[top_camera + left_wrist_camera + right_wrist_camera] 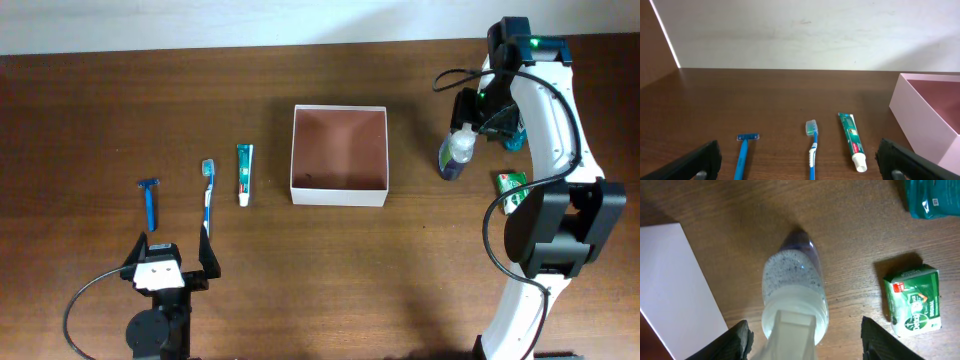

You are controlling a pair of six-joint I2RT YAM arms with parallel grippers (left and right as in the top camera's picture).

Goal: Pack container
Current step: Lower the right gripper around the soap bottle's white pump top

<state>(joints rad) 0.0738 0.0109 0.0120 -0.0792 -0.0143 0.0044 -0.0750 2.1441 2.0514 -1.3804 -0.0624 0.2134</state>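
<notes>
The bottle [791,282] runs off-frame between the right fingers [738,342].

Here's the container [340,197]: a shallow square box with thin white walls and a reddish-brown floor showing. It sits flat on the table [100,100], open top up, edges squared to the table, just off centre toward twelve o'clock.

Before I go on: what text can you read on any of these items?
"Dettol": on the green soap box; its smaller print is too blurred to read.
Toothpaste tube: print too small to read.
Teal packet: print blurred.
Bottle: no lettering visible.
</notes>
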